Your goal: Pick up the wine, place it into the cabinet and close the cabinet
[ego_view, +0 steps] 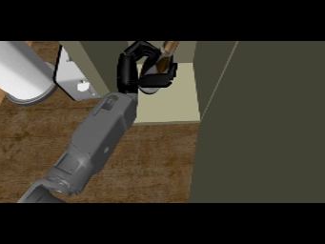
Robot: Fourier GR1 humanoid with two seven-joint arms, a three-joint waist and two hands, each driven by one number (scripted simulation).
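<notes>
Wine (pixel 166 56) stands in cabinet (pixel 166 112), fingers (pixel 151 50) curled around it.

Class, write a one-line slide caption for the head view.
Hand curled round the wine bottle, inside the open cabinet.

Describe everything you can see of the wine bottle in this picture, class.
The pale wine bottle with a brown neck stands tilted inside the pale open cabinet, its neck toward the view's top. Only the neck and part of the body show; the black robot hand curls round it, hiding the rest. Its base is near the cabinet floor; contact is unclear.
</notes>
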